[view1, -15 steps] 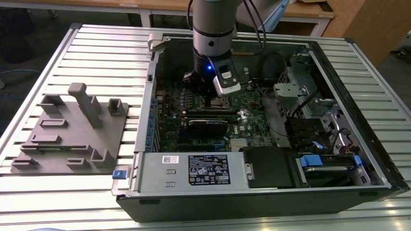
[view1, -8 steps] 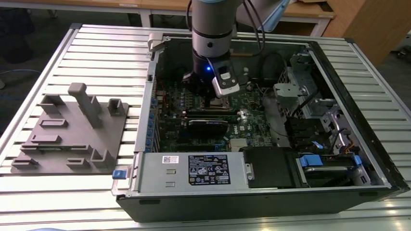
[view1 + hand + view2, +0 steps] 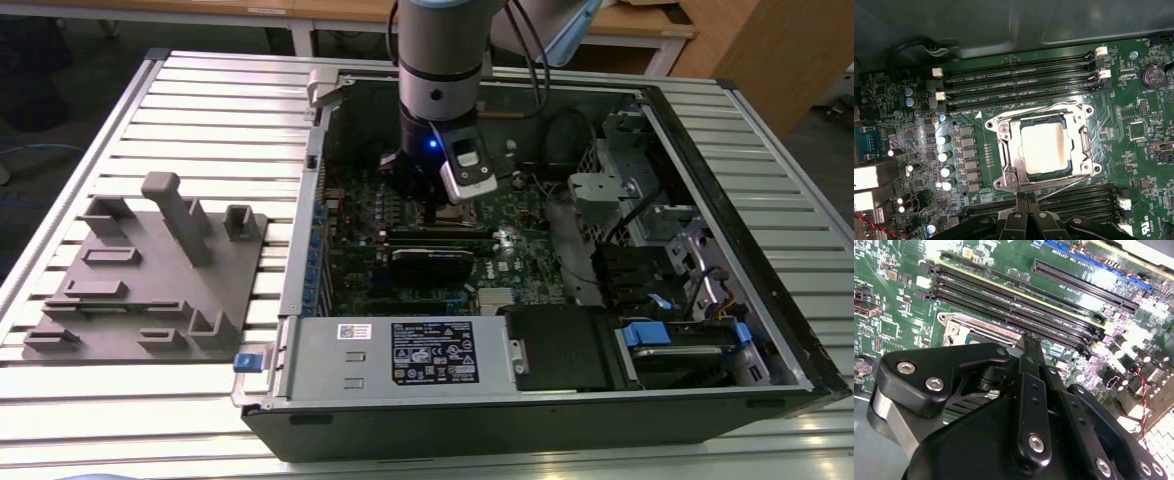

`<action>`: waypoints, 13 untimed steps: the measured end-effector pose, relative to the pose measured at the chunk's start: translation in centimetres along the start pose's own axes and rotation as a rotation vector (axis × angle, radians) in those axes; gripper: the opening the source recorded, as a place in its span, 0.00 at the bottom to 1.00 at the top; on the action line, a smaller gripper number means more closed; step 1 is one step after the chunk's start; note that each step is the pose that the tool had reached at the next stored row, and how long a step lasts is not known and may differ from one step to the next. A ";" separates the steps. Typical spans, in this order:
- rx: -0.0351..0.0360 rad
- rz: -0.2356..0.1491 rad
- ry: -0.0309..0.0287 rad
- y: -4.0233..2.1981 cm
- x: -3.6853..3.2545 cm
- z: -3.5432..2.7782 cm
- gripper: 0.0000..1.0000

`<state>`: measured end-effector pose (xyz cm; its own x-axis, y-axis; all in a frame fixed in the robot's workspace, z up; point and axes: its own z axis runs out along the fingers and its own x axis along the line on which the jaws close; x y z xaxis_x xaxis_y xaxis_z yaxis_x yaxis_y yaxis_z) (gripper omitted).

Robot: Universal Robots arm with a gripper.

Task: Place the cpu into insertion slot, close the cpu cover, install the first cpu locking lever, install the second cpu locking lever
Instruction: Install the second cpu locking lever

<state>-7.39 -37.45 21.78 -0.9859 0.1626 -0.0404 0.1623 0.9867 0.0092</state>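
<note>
Black gripper (image 3: 1026,200) linkage sits closest to the lens in both wrist views, its two fingers pressed together into one narrow blade with nothing between them, the tip hovering just at the edge of the insertion slot (image 3: 1046,147) on the side of the nearer memory slots (image 3: 1079,197). Held closed like that, it looks suited to pushing or hooking a thin part, not to carrying anything. Inside the socket lies the cpu (image 3: 1046,148), its pale metal top flat and square to the frame, so I judge the placing done. Over it the cpu cover (image 3: 1079,150) is down, its silvery frame ringing the chip. A thin wire locking lever (image 3: 1064,186) runs along the socket edge nearest the gripper, at a slight slant; whether it is latched I cannot tell. Beyond the socket, on the far side from the gripper, run more memory slots (image 3: 1019,82). Farther from the socket, in the exterior view, the open computer case (image 3: 787,340) rests on a slatted table (image 3: 200,110), with a grey fixture block (image 3: 147,270) beside it. Board markings and the white sticker on the power supply (image 3: 387,355) carry print, but I cannot make out any of it.
</note>
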 end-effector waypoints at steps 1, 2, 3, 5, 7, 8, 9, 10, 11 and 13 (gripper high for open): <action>-0.0002 0.000 -0.0003 -0.02 0.08 0.04 0.10; -0.0002 0.000 -0.0003 -0.03 0.17 0.06 0.10; -0.0001 0.000 -0.0004 -0.04 0.25 0.08 0.10; -0.0001 0.000 -0.0006 -0.07 0.40 0.09 0.10; -0.0001 0.000 -0.0009 -0.10 0.56 0.12 0.10; -0.0001 0.000 -0.0012 -0.11 0.65 0.15 0.10; -0.0001 0.000 -0.0015 -0.13 0.74 0.21 0.10; -0.0002 0.001 -0.0017 -0.14 0.80 0.26 0.10; 0.0000 0.001 -0.0017 -0.15 0.82 0.28 0.10; 0.0001 0.000 -0.0016 -0.14 0.82 0.28 0.10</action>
<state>-8.21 -37.46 21.46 -0.9857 0.1630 -0.0420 0.1627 0.9866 0.0092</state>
